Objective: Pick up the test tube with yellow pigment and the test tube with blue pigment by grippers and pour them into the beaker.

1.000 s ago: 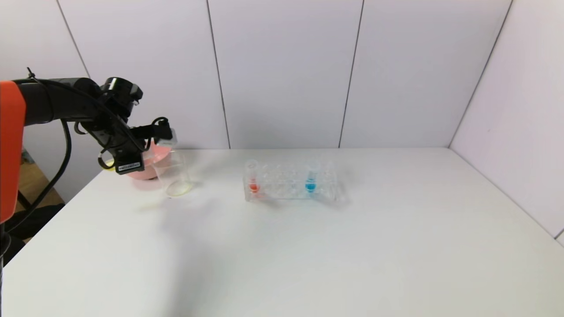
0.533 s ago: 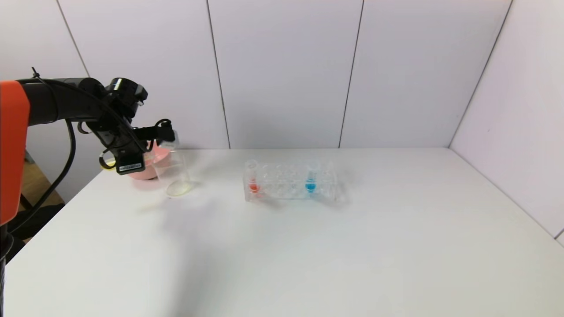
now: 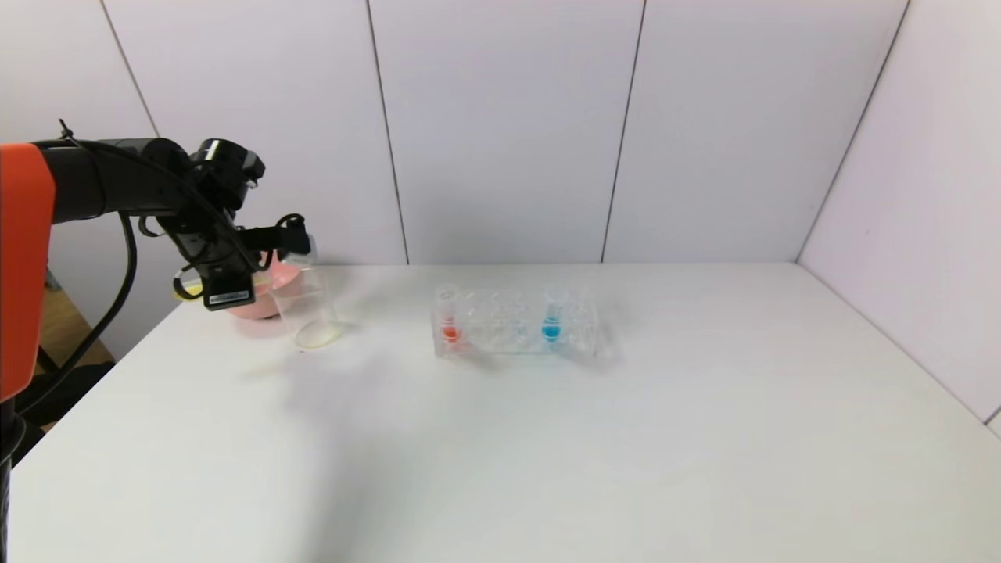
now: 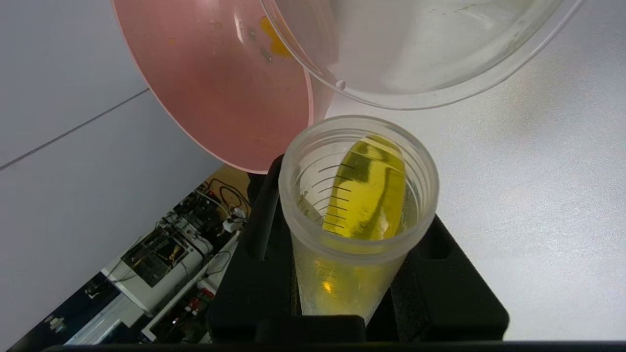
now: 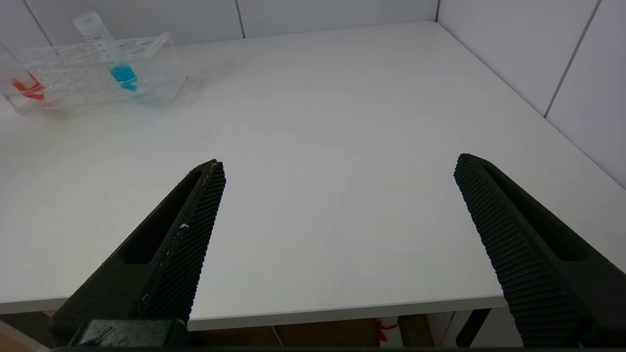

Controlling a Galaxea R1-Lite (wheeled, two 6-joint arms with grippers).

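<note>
While the left claw (image 4: 349, 293) at the head view's left edge is clamped on the tilted test tube with yellow pigment (image 4: 359, 215), mouth beside the beaker (image 3: 306, 306), the test tube with blue pigment (image 3: 552, 317) stands racked mid-frame; the right claw (image 5: 337, 234) gapes over the worktop (image 5: 342, 122).

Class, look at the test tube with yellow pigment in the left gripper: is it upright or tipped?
Tipped. In the left wrist view the test tube with yellow pigment lies slanted in the left gripper, liquid spread along its wall, mouth facing the beaker.
</note>
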